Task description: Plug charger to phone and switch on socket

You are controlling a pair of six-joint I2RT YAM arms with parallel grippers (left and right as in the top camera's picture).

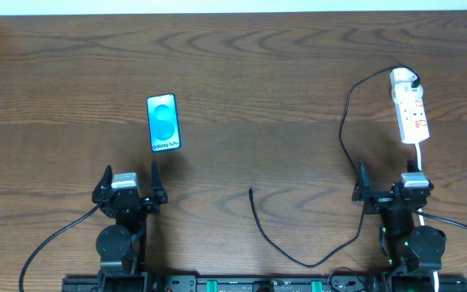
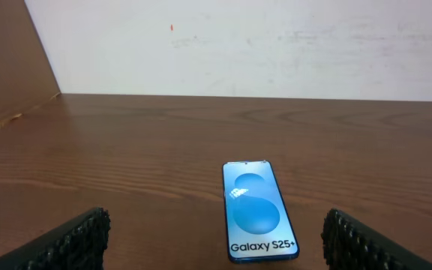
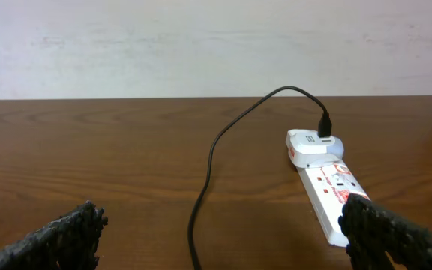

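The phone lies face up on the left of the table, its blue screen reading "Galaxy S25+"; it also shows in the left wrist view. My left gripper is open and empty just in front of it. The socket is a white power strip at the far right, also in the right wrist view. The charger's white adapter sits plugged in its far end. The charger cable loops down to a loose plug tip. My right gripper is open and empty near the socket.
A pale wall runs along the table's far edge. The socket's white cord runs toward the right arm's base. Thicker black robot cables trail off both wrists toward the front edge.
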